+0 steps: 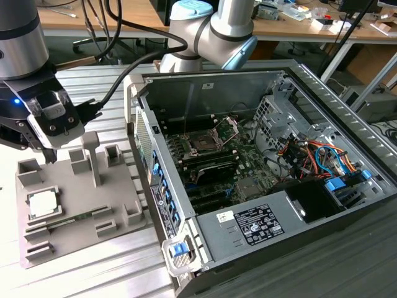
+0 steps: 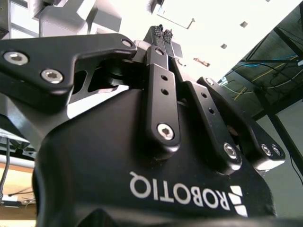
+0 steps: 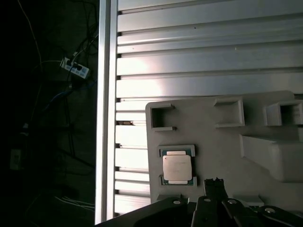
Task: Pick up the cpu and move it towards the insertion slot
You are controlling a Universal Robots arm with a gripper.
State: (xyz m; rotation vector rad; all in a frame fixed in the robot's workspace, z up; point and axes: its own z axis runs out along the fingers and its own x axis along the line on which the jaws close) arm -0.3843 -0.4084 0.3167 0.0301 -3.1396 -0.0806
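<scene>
The cpu [image 1: 42,203] is a small silvery square lying flat in a recess of the grey fixture plate [image 1: 74,233] at the exterior view's left. My gripper [image 1: 49,158] hangs above the plate's far edge, a little behind the cpu and apart from it. In the first wrist view the cpu [image 3: 177,166] lies beside my gripper [image 3: 215,181]. The second wrist view shows my gripper [image 2: 163,32] shut, its fingertips pressed together with nothing between them. The insertion slot [image 1: 204,142] sits on the motherboard inside the open computer case, its silver bracket [image 1: 227,126] raised.
The open computer case [image 1: 347,112] takes up the exterior view's right, with black memory slots [image 1: 214,166] and coloured cables [image 1: 316,152] inside. Upright posts [image 1: 92,155] rise from the fixture plate. The slatted aluminium table [image 3: 199,52] ends at an edge [image 3: 101,109].
</scene>
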